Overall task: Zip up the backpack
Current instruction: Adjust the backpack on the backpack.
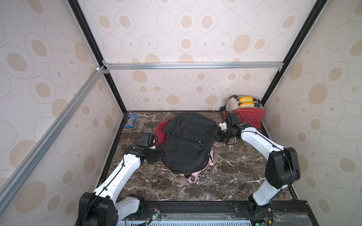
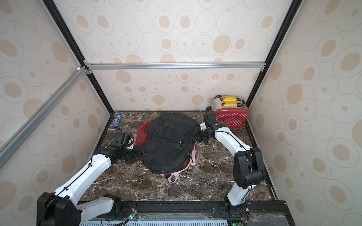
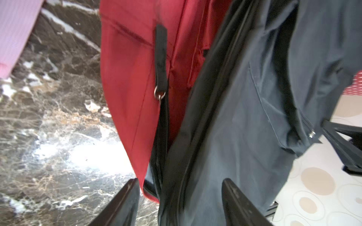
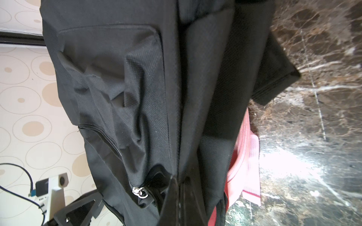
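One backpack [image 1: 188,142], black woven cloth with a red panel [image 1: 161,129] showing along its far-left edge. It lies flat and slumped on the middle of the dark marble bench [image 1: 235,176], with its own pink loop sticking out at its near edge.

- Front: stitched pocket, creased; a small silver zip slider [image 4: 140,191] sits at the pocket's zip.
- Left side: a black tab pull [image 3: 161,58] on a metal ring [image 3: 159,94] lies against the red cloth; whether the zip below it is closed cannot be told.
- Left hand [image 3: 182,203]: fingers spread, at the backpack's left edge, black cloth between them.
- Right hand [image 4: 180,195]: fingers pressed together, pinching a black seam on the backpack's right side.

Also on the bench: a red toaster [image 1: 248,115] at the far right corner and a blue candy packet [image 1: 131,121] at the far left.
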Tool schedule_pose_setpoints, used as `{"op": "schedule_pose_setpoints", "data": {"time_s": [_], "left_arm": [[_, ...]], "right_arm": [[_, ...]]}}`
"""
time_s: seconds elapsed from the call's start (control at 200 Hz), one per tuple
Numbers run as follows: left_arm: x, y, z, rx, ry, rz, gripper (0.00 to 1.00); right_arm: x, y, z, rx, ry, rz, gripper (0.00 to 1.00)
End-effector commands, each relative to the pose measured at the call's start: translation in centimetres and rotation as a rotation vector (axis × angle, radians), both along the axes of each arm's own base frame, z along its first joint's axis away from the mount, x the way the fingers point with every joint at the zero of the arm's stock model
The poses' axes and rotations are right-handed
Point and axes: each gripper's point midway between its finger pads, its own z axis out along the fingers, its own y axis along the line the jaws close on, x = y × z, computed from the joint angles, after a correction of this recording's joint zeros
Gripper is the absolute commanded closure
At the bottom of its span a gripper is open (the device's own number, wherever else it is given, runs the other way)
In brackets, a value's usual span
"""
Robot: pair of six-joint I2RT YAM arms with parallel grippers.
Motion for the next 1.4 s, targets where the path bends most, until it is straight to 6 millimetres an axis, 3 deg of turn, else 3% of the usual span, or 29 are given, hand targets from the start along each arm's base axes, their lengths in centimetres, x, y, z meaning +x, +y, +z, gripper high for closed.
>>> {"op": "schedule_pose_setpoints", "data": {"time_s": [0.0, 0.285, 0.551, 0.671, 0.916, 1.032, 1.322, 1.357, 1.392], "left_arm": [[-0.4, -0.3, -0.7, -0.06, 0.006, 0.049, 0.32], [1.3, -2.0, -0.3, -0.16, -0.041, 0.067, 0.32], [2.2, -3.9, -1.2, -0.226, -0.042, 0.047, 0.37], [2.9, -4.7, -0.2, -0.252, -0.064, 0.025, 0.42], [3.4, -5.7, 2.0, -0.322, -0.089, 0.009, 0.86], [3.7, -6.0, 2.5, -0.32, -0.088, -0.019, 0.99], [4.6, -6.5, 5.9, -0.296, -0.1, -0.071, 1.0], [4.8, -6.4, 6.2, -0.288, -0.1, -0.074, 0.96], [4.8, -6.4, 6.4, -0.275, -0.094, -0.081, 0.85]], "right_arm": [[0.7, 0.6, 0.0, 0.031, -0.008, 0.004, 1.0], [0.7, 0.9, -0.4, 0.046, -0.001, 0.011, 1.0], [0.9, 1.2, -0.4, 0.061, 0.007, 0.009, 1.0], [0.8, 1.3, -0.9, 0.069, 0.024, 0.008, 1.0], [1.1, 1.6, -0.9, 0.084, 0.03, 0.009, 1.0], [1.1, 1.3, -0.4, 0.077, 0.021, 0.019, 1.0], [0.8, -0.5, 1.3, -0.025, -0.042, 0.071, 1.0], [0.8, -0.5, 1.5, -0.032, -0.048, 0.076, 1.0], [0.8, -0.6, 1.7, -0.033, -0.054, 0.078, 1.0]]}}
